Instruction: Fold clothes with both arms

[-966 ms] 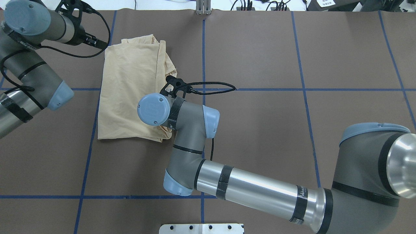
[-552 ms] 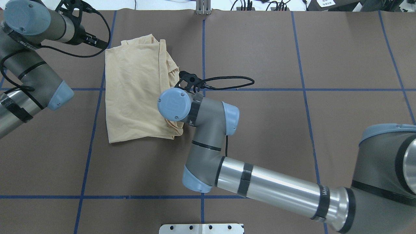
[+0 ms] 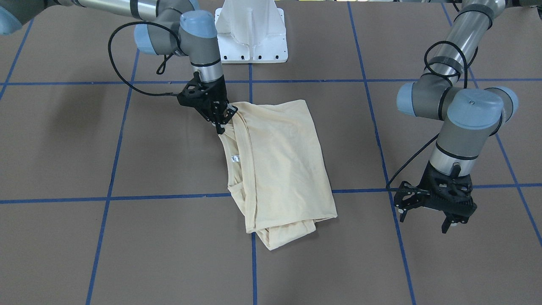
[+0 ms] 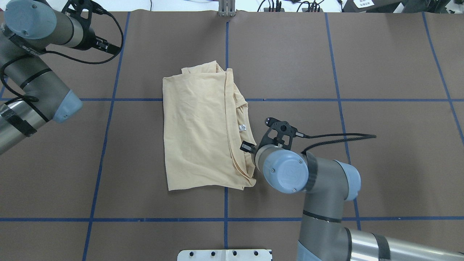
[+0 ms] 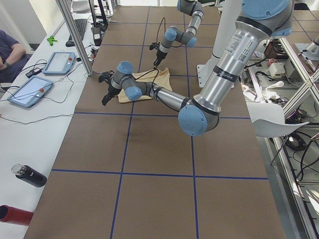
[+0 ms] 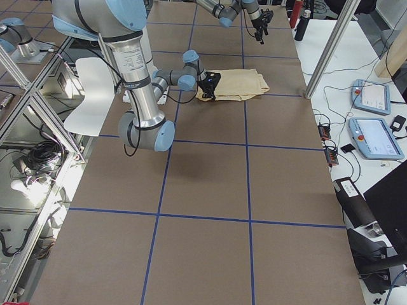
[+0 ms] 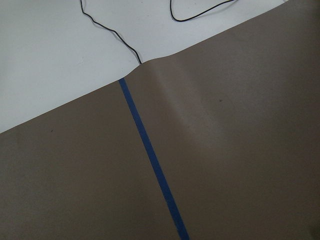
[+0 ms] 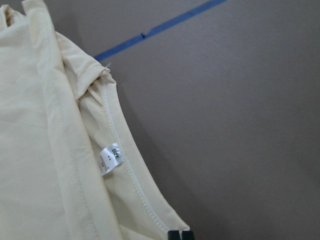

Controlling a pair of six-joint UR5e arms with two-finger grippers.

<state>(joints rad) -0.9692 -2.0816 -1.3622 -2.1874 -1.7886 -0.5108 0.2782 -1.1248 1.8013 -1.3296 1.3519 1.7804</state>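
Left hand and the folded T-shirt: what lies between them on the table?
In the front-facing view, only bare brown table cover crossed by blue tape lines separates the left hand from the T-shirt.

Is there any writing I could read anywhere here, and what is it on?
None reads clearly.
Neck label on the shirt: dark print, too blurred.
Band on the left arm: white lettering, too small.
White sign at the far table edge: too small.

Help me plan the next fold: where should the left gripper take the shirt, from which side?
Probably the shirt at its far corner nearest the left gripper, approached from the robot's left: that edge lies flat, straight and unobstructed, opposite the right gripper holding the neckline.
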